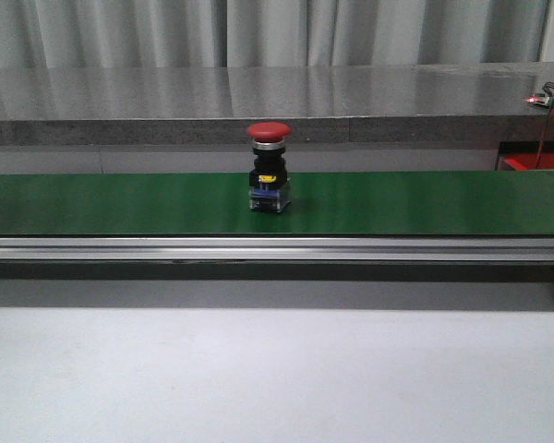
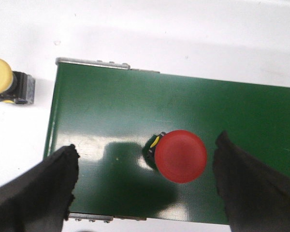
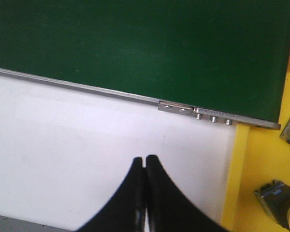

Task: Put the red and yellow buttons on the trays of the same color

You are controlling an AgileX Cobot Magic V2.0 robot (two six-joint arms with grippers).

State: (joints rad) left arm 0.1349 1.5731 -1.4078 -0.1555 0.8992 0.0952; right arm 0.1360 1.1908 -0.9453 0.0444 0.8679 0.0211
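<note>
A red button (image 1: 268,166) with a black base stands upright on the green conveyor belt (image 1: 120,203). In the left wrist view the red button (image 2: 181,155) lies between my wide-open left gripper (image 2: 145,179) fingers, nearer one finger (image 2: 241,183), untouched. A yellow button (image 2: 2,79) lies on the white table beside the belt's end. My right gripper (image 3: 145,162) is shut and empty over the white table near the belt edge. A yellow tray (image 3: 263,169) holds button bases (image 3: 278,198). A red tray (image 1: 535,162) shows at the far right. Neither gripper shows in the front view.
The belt's metal rail (image 1: 277,247) runs along its front edge. A grey counter (image 1: 258,101) and curtain lie behind the belt. White table (image 1: 258,369) lies in front of it.
</note>
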